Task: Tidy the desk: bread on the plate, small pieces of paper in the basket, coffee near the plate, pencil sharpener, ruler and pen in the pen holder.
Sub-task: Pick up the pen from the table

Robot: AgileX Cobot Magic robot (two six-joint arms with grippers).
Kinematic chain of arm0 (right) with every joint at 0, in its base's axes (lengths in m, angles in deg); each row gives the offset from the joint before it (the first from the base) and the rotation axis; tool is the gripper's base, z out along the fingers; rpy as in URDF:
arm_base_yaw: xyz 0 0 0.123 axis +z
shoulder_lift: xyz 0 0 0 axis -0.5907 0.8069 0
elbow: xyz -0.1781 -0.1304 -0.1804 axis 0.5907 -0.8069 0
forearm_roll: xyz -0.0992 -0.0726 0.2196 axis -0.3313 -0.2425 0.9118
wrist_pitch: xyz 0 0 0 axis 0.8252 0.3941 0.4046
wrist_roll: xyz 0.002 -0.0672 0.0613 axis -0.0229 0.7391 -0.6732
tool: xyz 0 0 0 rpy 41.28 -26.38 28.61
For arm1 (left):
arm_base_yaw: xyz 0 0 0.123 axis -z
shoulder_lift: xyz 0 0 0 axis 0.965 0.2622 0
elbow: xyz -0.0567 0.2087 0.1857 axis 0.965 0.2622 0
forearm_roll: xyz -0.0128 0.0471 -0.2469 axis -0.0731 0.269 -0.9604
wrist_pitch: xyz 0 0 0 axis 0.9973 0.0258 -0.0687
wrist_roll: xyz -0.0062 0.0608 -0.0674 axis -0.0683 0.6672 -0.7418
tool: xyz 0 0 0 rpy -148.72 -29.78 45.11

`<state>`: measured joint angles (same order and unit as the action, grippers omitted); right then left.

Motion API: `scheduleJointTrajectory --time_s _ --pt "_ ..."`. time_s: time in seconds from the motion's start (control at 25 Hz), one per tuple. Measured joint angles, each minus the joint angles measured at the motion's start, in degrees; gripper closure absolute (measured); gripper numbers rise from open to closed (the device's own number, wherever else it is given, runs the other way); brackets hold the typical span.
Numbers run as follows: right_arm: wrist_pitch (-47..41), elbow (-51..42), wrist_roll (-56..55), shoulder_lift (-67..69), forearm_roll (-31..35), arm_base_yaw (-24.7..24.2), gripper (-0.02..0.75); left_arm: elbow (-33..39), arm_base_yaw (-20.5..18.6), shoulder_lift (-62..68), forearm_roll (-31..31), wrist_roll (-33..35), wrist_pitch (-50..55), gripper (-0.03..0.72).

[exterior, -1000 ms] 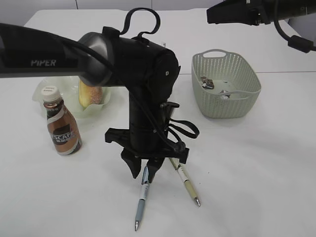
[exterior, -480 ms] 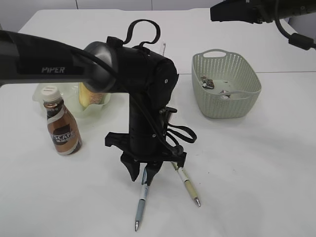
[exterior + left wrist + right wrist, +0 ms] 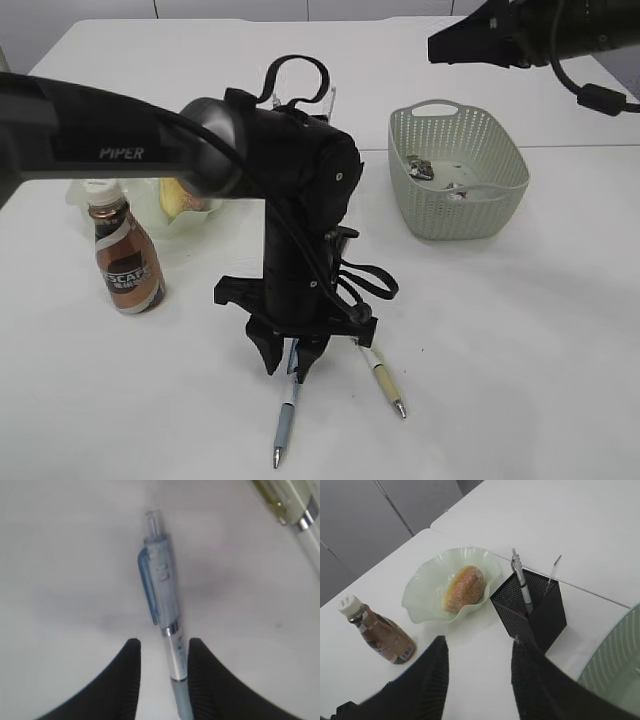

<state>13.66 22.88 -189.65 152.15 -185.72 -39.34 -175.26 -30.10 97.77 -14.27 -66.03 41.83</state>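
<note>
Left gripper (image 3: pixel 161 675): it points down at the table (image 3: pixel 520 330); the jaws stand apart, one finger on each side of the blue pen (image 3: pixel 162 605); the right finger looks to touch the barrel, the left finger is a little apart from it; whether the pen is really clamped cannot be told.
Blue pen: it lies flat on the table; its clip end reaches out ahead of the fingertips, its barrel passes between them.
Second pen (image 3: pixel 380 375): cream and white; it lies just beside the left gripper, outside the right finger, not touching the blue pen.
Right gripper (image 3: pixel 477 675): it hangs high above the table with nothing between its fingers; the jaws are spread.
Pen holder (image 3: pixel 532 607): black mesh, ahead of the right fingers; one pen and a thin stick stand in it.
Bread (image 3: pixel 462 587): on the pale green plate (image 3: pixel 420 595), ahead of the left finger of the right gripper.
Coffee bottle (image 3: pixel 375 630): upright, near the plate, to the left of those fingers.
Basket (image 3: pixel 455 170): green, with small pieces inside; well apart from the left gripper.
</note>
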Motion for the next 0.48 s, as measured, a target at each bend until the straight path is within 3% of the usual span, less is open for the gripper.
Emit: scheduleJointTrajectory --time_s 0.48 --pt "-1.26 -0.43 0.00 0.23 0.00 0.00 0.426 0.00 0.00 2.33 -1.45 0.00 -1.75 0.447"
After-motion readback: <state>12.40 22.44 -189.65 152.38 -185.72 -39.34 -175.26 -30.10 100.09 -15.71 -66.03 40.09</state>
